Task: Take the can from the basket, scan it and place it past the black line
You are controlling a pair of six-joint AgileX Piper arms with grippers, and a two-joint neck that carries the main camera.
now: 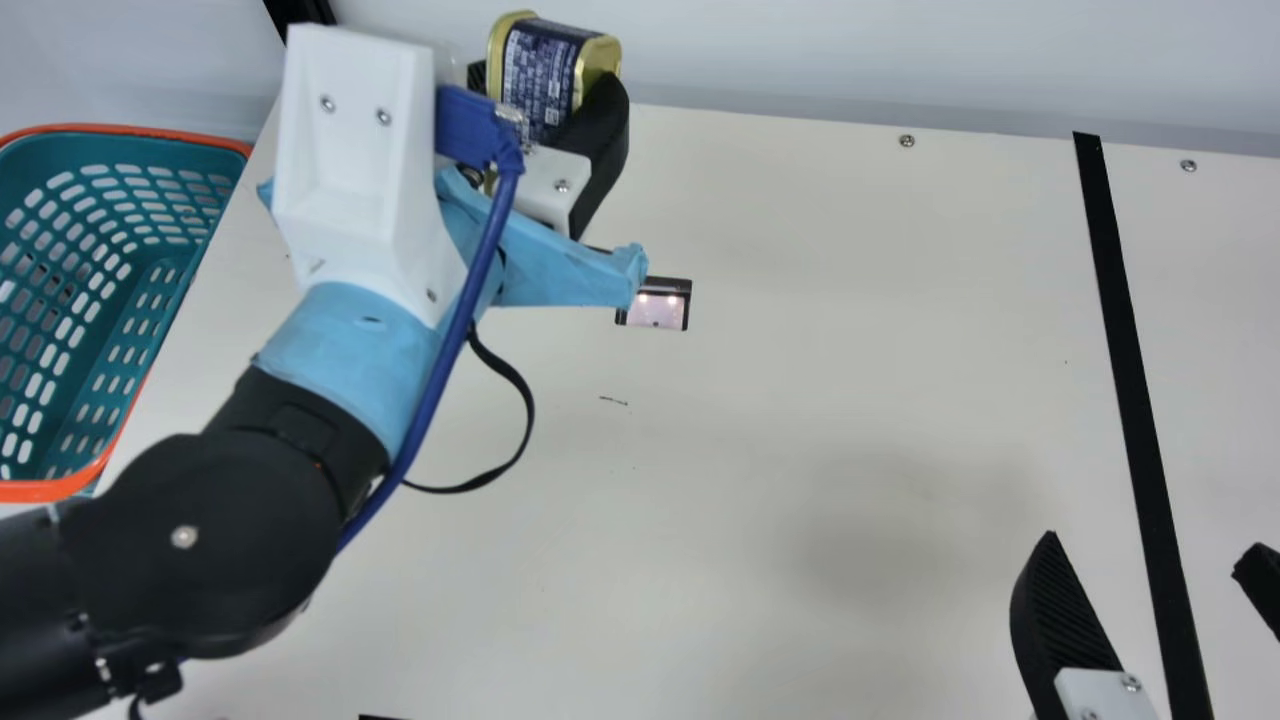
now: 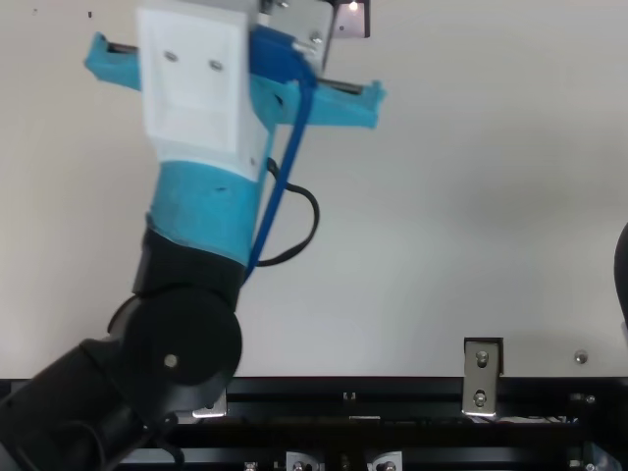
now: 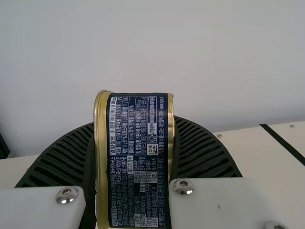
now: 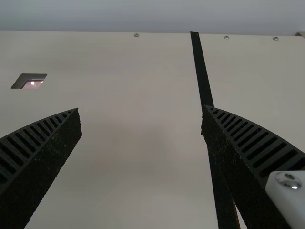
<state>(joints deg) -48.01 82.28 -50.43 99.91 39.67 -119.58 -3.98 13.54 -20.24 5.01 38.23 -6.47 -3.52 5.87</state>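
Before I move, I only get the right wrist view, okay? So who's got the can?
Observer: The left gripper does. It has the can held tight.
Operator: Cool! And where's the basket?
Observer: The teal basket with the orange rim sits at the left side of the main view.
Operator: Is the can right on top of the little lit window?
Observer: No. In the main view, the can shows above and to the left of the little lit window.
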